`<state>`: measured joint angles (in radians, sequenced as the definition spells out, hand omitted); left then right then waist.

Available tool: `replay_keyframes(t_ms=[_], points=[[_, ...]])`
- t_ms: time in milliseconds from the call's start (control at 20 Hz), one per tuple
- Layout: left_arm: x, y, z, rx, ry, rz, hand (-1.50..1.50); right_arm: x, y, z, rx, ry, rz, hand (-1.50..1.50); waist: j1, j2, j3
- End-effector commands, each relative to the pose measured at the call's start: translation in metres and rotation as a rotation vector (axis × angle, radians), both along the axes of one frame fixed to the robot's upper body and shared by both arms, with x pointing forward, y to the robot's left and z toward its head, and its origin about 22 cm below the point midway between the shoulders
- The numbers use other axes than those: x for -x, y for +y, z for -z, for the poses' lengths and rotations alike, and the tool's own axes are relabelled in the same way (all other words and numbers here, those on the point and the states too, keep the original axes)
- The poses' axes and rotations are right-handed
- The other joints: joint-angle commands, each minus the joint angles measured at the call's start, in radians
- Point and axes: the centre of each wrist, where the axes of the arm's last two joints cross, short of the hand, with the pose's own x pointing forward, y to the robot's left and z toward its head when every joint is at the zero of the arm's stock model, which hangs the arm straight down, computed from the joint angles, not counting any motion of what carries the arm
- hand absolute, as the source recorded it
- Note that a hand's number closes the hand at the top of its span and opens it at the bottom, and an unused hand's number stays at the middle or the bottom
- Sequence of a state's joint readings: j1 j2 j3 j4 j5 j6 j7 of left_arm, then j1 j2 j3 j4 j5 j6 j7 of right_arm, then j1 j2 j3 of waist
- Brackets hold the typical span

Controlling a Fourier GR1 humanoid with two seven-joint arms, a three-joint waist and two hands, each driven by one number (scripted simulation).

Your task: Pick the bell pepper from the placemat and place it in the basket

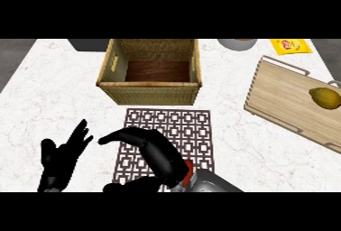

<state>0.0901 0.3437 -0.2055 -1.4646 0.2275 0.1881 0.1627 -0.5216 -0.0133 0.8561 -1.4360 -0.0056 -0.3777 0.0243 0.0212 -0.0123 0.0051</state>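
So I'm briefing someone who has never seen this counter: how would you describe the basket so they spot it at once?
On the white marble counter, look just beyond the far edge of the lattice-patterned placemat. The basket stands there: a square, tan woven box, open-topped, with a dark brown floor. Unlike the flat wooden cutting board at its right, it has tall walls.

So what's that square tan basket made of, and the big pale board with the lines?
The square tan basket looks like woven wicker or straw, matte: its walls show a fine criss-cross weave. The big pale board looks like plain wood: straight plank lines run across it, no shine.
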Motion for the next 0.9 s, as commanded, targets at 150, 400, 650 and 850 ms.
replay_keyframes(t_ms=[150, 400, 650, 850], points=[[0.022, 0.016, 0.018, -0.013, 0.161, -0.059, 0.0, -0.034, -0.009, -0.014, 0.475, -0.239, 0.258, -1.5, -0.059, -0.027, -0.015], [0.025, 0.023, 0.02, -0.011, 0.179, -0.085, 0.0, -0.048, -0.01, -0.092, 0.719, -0.336, 0.311, -1.5, -0.078, -0.024, -0.012], [0.026, 0.025, 0.019, 0.011, 0.168, -0.09, 0.0, -0.029, -0.002, -0.165, 0.915, -0.331, 0.274, -1.5, -0.076, -0.021, -0.011], [0.023, 0.018, 0.019, 0.016, 0.177, -0.092, 0.0, -0.017, -0.004, -0.185, 1.103, -0.218, 0.143, -1.5, -0.073, -0.01, -0.01]])
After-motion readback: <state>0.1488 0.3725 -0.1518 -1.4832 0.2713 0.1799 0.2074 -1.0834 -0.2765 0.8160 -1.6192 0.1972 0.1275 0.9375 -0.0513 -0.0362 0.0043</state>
